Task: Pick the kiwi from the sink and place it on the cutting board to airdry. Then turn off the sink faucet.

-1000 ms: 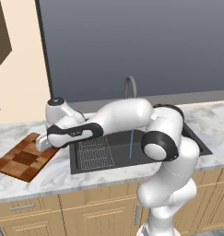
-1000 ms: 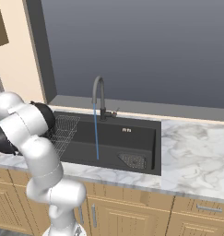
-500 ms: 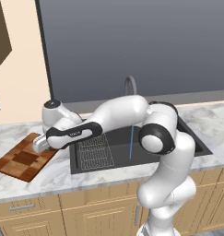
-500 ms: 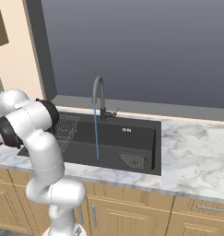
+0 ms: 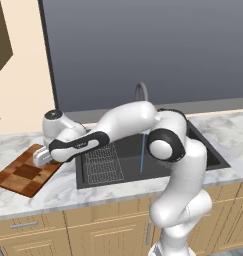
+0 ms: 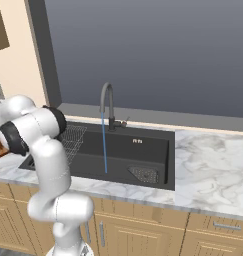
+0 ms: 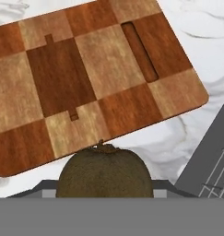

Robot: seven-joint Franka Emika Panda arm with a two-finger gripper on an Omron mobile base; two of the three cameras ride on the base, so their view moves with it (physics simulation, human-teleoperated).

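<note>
Reaching out to the left over the marble counter, the robot's two-finger gripper (image 5: 43, 159) hovers at the near right edge of the flat checkered wooden cutting board (image 5: 24, 172). Its jaws look clamped on the small round brownish, fuzzy kiwi (image 7: 104, 173); in the hand view the fruit sits right between them, though the fingertips themselves are hidden, so the contact is likely rather than plain. Beyond the kiwi, that view shows the board's light and dark brown blocks and its slot handle, with white marble counter (image 7: 178, 133) around it. The board's surface is bare.

To the right lies the wide dark grey rectangular sink (image 6: 143, 150). Inside it, a wire rack insert (image 5: 103, 162) occupies the left half, and a small drain grate (image 6: 144, 174) sits at the right. A thin blue stream of water (image 6: 104, 145) falls from the tall dark grey gooseneck faucet (image 6: 108, 102) into the basin.
</note>
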